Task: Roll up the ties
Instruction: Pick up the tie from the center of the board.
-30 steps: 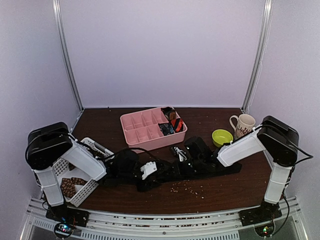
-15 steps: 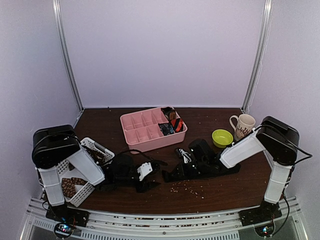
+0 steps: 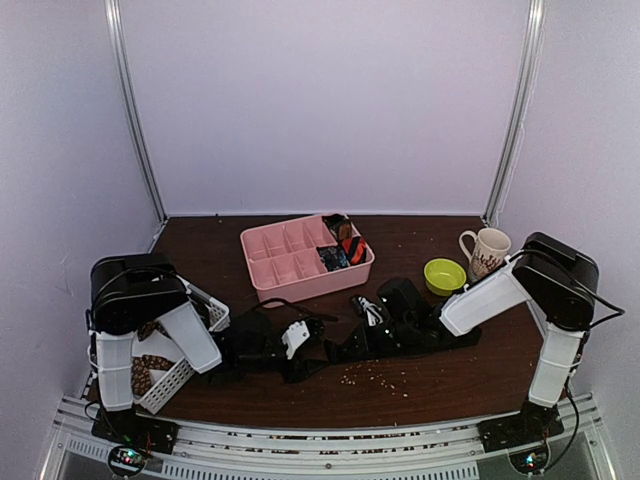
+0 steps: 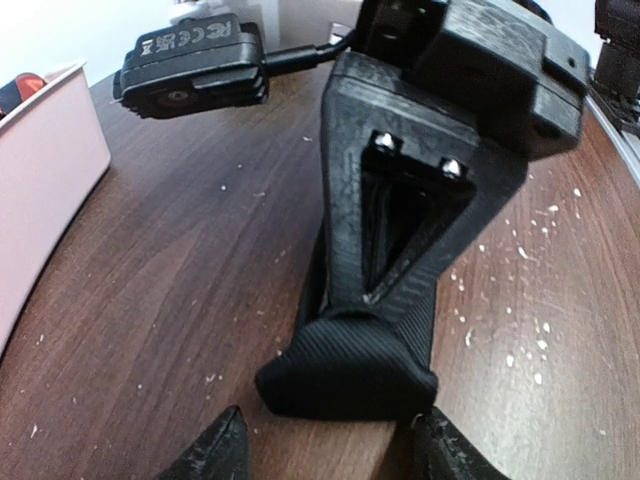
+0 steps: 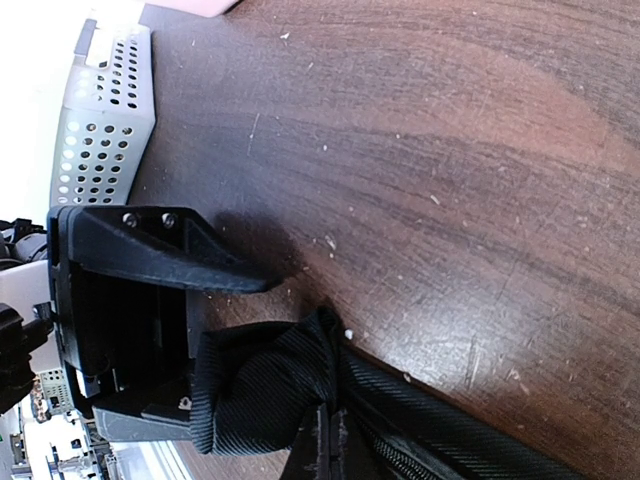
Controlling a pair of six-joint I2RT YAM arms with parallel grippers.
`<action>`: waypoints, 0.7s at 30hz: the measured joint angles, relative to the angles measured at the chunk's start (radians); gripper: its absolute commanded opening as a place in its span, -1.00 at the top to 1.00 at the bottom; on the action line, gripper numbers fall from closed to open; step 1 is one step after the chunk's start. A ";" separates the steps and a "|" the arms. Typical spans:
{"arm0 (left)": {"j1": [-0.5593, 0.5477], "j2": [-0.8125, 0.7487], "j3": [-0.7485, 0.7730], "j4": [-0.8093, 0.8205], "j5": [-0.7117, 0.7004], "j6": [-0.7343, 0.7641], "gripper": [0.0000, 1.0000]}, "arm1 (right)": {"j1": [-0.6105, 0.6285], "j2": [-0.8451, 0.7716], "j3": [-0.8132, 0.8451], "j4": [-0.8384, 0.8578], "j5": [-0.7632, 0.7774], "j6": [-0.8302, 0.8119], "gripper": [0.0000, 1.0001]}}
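Observation:
A plain black tie (image 3: 462, 338) lies across the table's front middle. Its folded end (image 4: 350, 378) sits on the wood just ahead of my left gripper (image 4: 328, 455), whose fingers are spread wide and hold nothing. My right gripper (image 5: 335, 445) is shut on the black tie (image 5: 262, 385) right behind the fold and presses it to the table. In the top view the left gripper (image 3: 308, 348) and the right gripper (image 3: 342, 352) face each other closely. Rolled ties (image 3: 342, 246), dark and orange-striped, fill the right end of the pink tray (image 3: 285, 262).
A white perforated basket (image 3: 178, 372) at the left holds brown patterned ties (image 3: 140, 375). A green bowl (image 3: 445, 273) and a mug (image 3: 486, 250) stand at the right. Crumbs (image 3: 380, 378) are scattered near the front edge.
The left arm's upper links have swung to the right, with its gripper staying at the tie's end. The tie lies much as before at the right gripper, which has hardly moved.

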 measured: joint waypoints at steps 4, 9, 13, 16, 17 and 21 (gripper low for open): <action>0.000 0.036 0.029 0.025 0.011 -0.026 -0.18 | 0.000 0.000 0.000 0.000 0.000 -0.002 1.00; 0.002 0.060 0.064 0.023 0.033 -0.039 0.08 | -0.001 0.001 0.001 0.000 0.000 -0.002 1.00; 0.002 0.063 0.076 0.010 0.041 -0.044 0.32 | -0.003 0.002 0.002 0.001 0.002 -0.002 1.00; 0.002 0.057 0.076 -0.002 0.045 -0.041 0.25 | -0.006 0.002 0.002 0.001 0.002 -0.002 1.00; 0.002 0.050 0.076 -0.013 0.046 -0.039 0.07 | -0.006 0.002 0.002 0.001 0.002 -0.002 1.00; 0.001 0.004 0.054 -0.066 0.037 -0.024 -0.44 | -0.005 0.002 0.002 0.003 0.003 -0.001 1.00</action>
